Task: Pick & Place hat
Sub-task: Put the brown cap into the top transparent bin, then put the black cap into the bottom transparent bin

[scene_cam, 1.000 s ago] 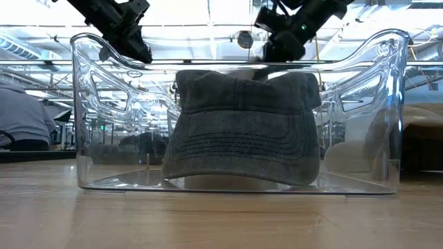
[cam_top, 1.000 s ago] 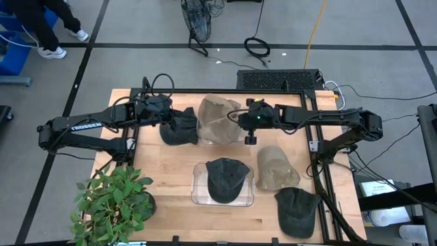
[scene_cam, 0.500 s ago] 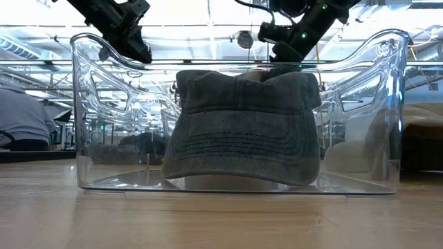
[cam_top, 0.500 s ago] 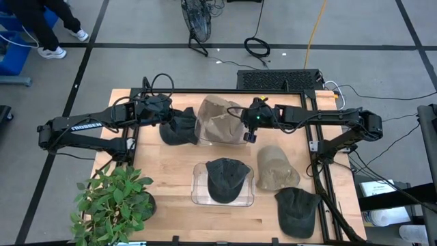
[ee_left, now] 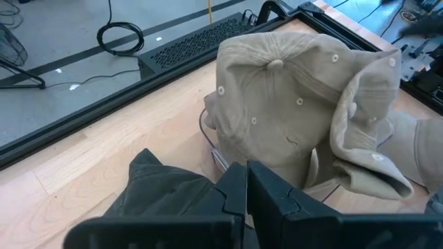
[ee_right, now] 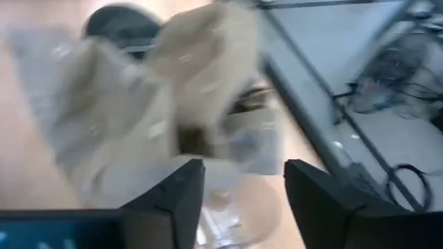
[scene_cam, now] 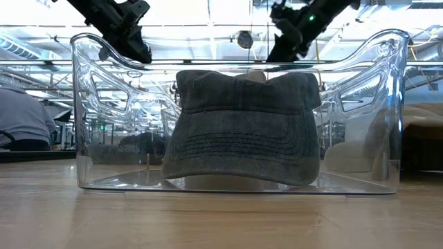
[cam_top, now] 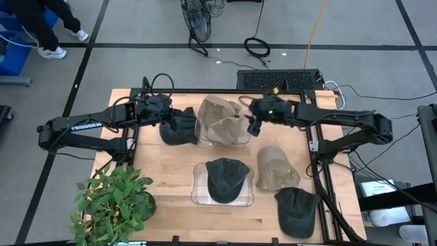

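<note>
A dark grey hat (cam_top: 180, 128) lies on the table at the far left of centre. My left gripper (cam_top: 168, 116) is shut and empty above it; its shut fingers also show in the left wrist view (ee_left: 246, 181). A tan hat (cam_top: 217, 120) sits crumpled in a clear bin (ee_left: 216, 153) at the far centre, its brim end (ee_left: 367, 173) folded over. My right gripper (cam_top: 254, 124) is open and empty just right of the tan hat, which shows blurred in front of its fingers in the right wrist view (ee_right: 242, 197). Another dark hat (scene_cam: 242, 131) rests in the near clear bin (cam_top: 199, 191). My left gripper holds nothing between its two shut fingers, well above the dark grey hat. The fingers come from the table's left, slanting down. The hat lies slack on the table.
A second tan hat (cam_top: 275, 167) and a dark hat (cam_top: 297, 209) lie on the table's near right. A potted plant (cam_top: 113, 201) stands at the near left corner. Black frame rails (cam_top: 311, 147) run along the table's right side.
My right gripper has risen and drawn back from the tan hat toward the table's right and far edge. The tan hat's right part has shifted and now lies folded over in the far bin. My left gripper has kept still.
</note>
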Controlling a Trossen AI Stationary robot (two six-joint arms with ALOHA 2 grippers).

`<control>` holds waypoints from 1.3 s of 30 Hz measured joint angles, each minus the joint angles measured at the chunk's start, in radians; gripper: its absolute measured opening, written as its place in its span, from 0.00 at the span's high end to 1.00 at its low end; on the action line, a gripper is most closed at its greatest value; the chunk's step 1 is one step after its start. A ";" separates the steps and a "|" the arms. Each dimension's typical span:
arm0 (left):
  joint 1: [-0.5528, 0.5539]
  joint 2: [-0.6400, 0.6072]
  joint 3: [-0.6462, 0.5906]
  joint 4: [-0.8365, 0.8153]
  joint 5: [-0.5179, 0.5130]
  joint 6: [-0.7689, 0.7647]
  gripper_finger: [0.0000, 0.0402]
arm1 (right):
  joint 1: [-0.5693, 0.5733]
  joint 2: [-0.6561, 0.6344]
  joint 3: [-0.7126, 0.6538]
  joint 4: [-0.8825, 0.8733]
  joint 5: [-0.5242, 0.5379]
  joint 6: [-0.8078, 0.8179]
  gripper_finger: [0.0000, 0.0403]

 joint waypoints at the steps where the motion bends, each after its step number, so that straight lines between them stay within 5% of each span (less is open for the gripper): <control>1: 0.001 0.000 0.000 0.000 0.000 0.000 0.95 | -0.004 -0.020 0.000 -0.003 0.018 0.011 0.49; 13: 0.004 0.000 0.000 0.041 -0.002 0.017 0.95 | -0.017 -0.246 0.000 -0.084 0.046 0.259 0.43; 24: 0.022 0.003 0.000 0.067 0.008 0.089 0.59 | -0.017 -0.303 -0.007 -0.303 0.045 0.425 0.50; 31: 0.089 0.100 0.000 0.090 0.271 0.064 0.29 | -0.017 -0.331 -0.125 -0.262 0.044 0.445 0.51; 39: 0.128 0.259 0.115 -0.082 0.227 0.185 0.14 | -0.017 -0.416 -0.316 -0.176 0.038 0.567 0.51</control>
